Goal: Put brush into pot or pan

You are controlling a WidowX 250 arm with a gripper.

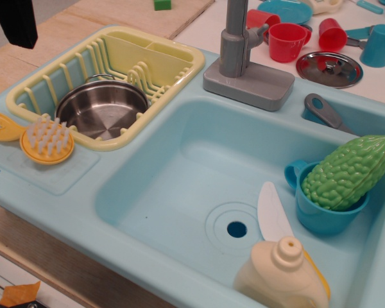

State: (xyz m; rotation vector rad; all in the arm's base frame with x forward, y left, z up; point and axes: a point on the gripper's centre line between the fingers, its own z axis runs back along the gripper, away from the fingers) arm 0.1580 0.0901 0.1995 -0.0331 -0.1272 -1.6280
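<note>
Toy sink unit in pale blue plastic, seen from above and slightly to one side. The brush, orange-yellow with short white bristles facing up, lay on the flat drainboard at the left of the unit, just in front of the yellow dish rack; its flat handle, pierced by a star-shaped cutout, pointed toward the left edge of the view. The pot, round and shiny steel, sat inside the near compartment of the rack, open side up and with nothing visible inside it. Brush and pot lay close together, separated by the rack's front wall; the brush head touched or nearly touched that wall, and which could not be told.

In the basin, a blue cup stood at the right and held a green bumpy gourd that leaned out over its rim. A cream bottle lay at the near edge of the basin with a white spatula just behind it, beside the drain hole. A grey faucet rose from the back ledge. On the table behind the unit were red cups and a flat steel lid.

The tool was only partly in view, at the top left corner, so its opening could not be told
</note>
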